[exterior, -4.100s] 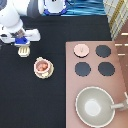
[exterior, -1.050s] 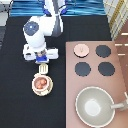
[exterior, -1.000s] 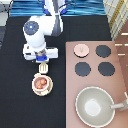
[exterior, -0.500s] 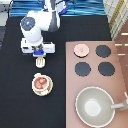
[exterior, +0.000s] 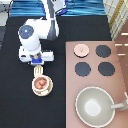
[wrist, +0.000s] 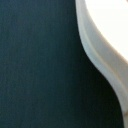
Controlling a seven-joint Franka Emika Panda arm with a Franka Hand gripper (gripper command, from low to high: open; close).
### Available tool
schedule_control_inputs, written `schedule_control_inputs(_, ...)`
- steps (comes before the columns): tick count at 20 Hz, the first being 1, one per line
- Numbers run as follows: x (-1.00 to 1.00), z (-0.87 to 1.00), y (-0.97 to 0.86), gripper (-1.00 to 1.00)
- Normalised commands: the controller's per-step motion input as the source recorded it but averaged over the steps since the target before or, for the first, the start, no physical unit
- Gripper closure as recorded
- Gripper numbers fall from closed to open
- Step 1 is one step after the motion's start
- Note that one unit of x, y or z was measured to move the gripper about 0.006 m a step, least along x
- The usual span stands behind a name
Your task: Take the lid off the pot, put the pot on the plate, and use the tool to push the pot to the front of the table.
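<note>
We see the pot (exterior: 41, 84) already sitting on the plate (exterior: 42, 92) on the table (exterior: 20, 110), left of the stove's (exterior: 120, 75) edge, its lid (exterior: 80, 49) off at the stove's top-left corner. The gripper (exterior: 37, 62) hangs low just behind the pot, apparently clamped on the tool (exterior: 38, 73). We judge a skewed tool could tip the pot off the plate.

A blue rippled sheet (exterior: 85, 12) spans the exterior view's top; a pale yellowish gridded panel (exterior: 119, 17) fills its top-right corner.
</note>
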Motion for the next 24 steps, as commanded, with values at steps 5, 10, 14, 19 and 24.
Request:
schedule_control_inputs(5, 1.00, 0.12, 0.04, 1.00)
schedule_control_inputs(10, 0.99, 0.26, 0.15, 1.00)
schedule_control_inputs(14, 0.36, 0.39, 0.57, 1.00)
schedule_control_inputs(19, -0.50, 0.31, 0.65, 1.00)
schedule_control_inputs(24, 0.13, 0.33, 0.55, 1.00)
